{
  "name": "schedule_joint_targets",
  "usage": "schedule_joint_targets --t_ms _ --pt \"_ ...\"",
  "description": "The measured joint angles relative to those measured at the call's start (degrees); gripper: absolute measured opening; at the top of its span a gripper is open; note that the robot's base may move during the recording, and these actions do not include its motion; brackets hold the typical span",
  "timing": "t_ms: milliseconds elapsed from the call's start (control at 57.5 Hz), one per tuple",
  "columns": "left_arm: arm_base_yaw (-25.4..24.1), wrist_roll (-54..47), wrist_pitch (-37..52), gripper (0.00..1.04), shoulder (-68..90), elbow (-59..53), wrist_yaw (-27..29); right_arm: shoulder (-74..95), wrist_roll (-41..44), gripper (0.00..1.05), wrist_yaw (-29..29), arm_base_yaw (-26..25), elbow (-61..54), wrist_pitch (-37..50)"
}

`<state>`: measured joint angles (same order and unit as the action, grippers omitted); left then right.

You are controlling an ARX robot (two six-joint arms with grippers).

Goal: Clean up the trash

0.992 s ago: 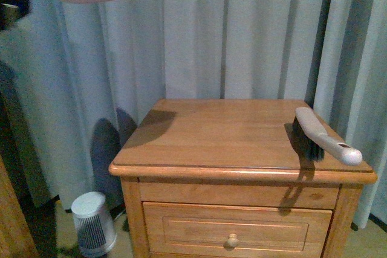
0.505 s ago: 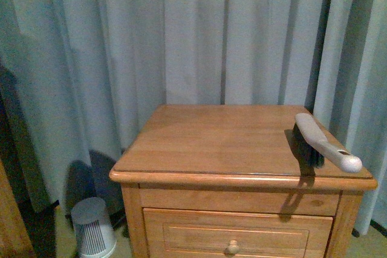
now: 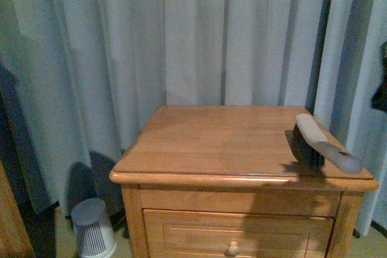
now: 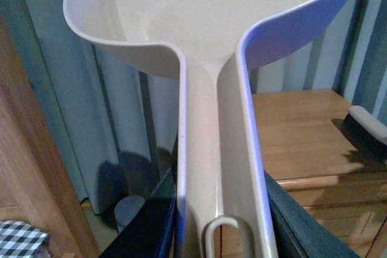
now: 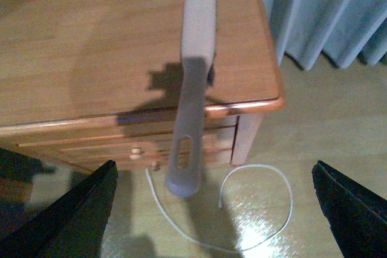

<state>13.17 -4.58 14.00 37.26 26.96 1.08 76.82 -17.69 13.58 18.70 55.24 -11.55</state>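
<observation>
Wooden nightstand [image 3: 230, 143] against grey curtains [image 3: 199, 34], brush [image 3: 315, 134] at right edge, handle overhanging. Left gripper [image 4: 221, 225] clamped on dustpan [image 4: 205, 40] handle, pan raised; right gripper [image 5: 211, 176] spread wide over brush handle. Trash not visible in any view. Risk of knocking brush off the top with off-centre grab, given overhang.

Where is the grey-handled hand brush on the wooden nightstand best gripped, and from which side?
By the slim handle end of the grey-handled hand brush, which overhangs the wooden nightstand's edge near the front right corner. Probably from above, jaws across its narrow width: the open right gripper hangs over it, and nothing blocks either side.
</observation>
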Motion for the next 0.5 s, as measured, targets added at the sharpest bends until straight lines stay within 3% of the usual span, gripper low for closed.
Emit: schedule_joint_targets --t_ms 104,296,505 --pt "0.00 0.02 0.02 0.28 -0.02 0.00 0.02 12.44 -5.86 0.97 -1.18 0.96 12.92 -8.74" --pt "0.00 0.02 0.00 0.28 -0.02 0.00 0.00 23.89 -9.94 0.97 0.20 1.07 25.14 -16.92" --pt "0.00 0.02 0.02 0.28 -0.02 0.00 0.00 29.99 -11.21 0.97 0.50 0.68 30.53 -21.31"
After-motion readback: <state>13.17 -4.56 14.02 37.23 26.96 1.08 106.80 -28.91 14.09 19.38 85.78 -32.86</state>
